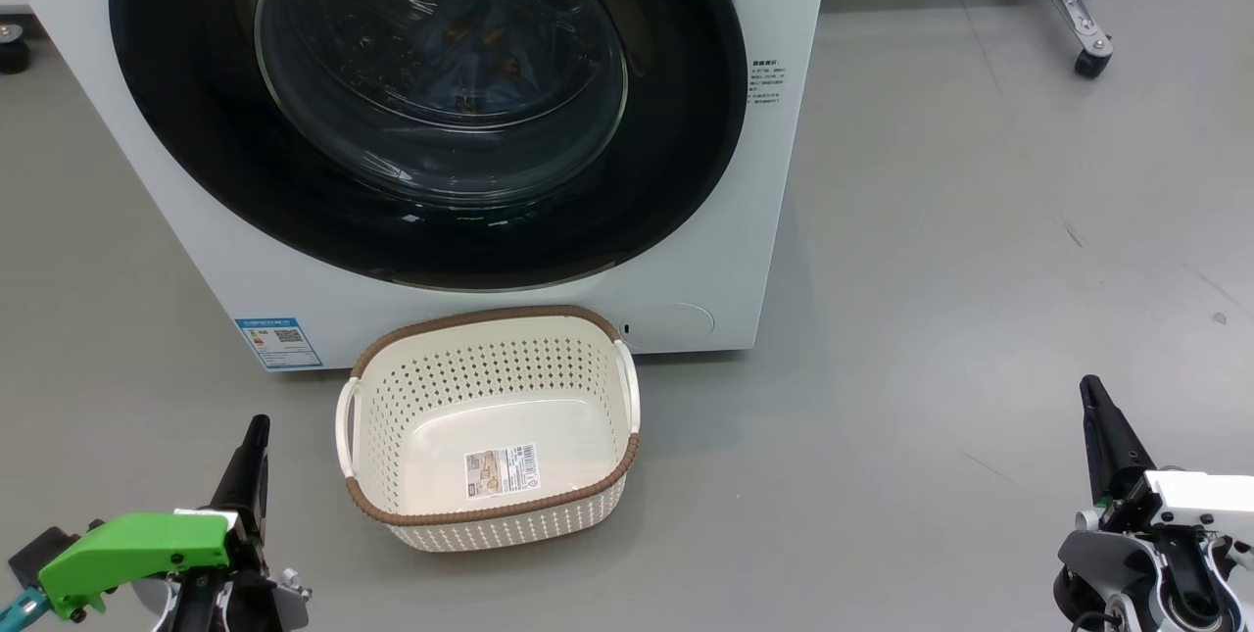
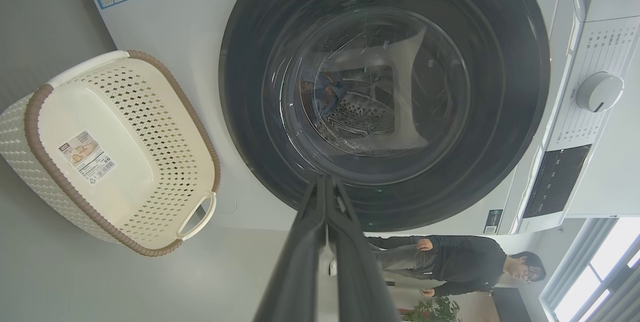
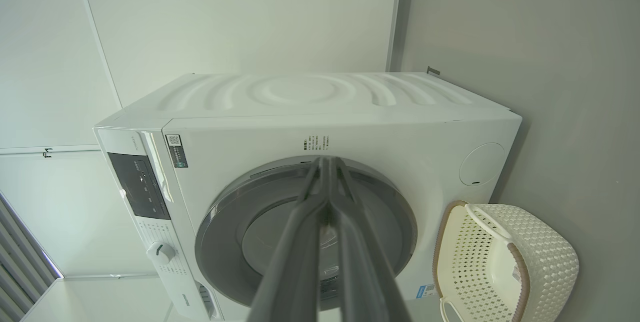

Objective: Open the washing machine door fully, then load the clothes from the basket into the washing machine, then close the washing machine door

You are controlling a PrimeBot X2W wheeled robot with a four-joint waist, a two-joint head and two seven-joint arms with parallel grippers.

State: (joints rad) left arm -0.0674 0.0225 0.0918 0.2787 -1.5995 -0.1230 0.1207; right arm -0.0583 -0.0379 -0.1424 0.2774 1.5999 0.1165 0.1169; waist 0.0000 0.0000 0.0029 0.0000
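No word or number can be read. The washing machine [image 1: 745, 260] carries a blue label [image 1: 278, 343] with a QR code at the lower left of its front. A block of tiny dark print [image 1: 765, 83] sits higher on the right. The basket [image 1: 470, 377] has a barcode sticker [image 1: 502, 471] on its floor, with lettering too small to make out.

A person in a dark top [image 2: 465, 262] is seen against a pale wall. A green potted plant [image 2: 430, 309] is placed just beside the person, and a bright window [image 2: 600, 277] is found near the person.
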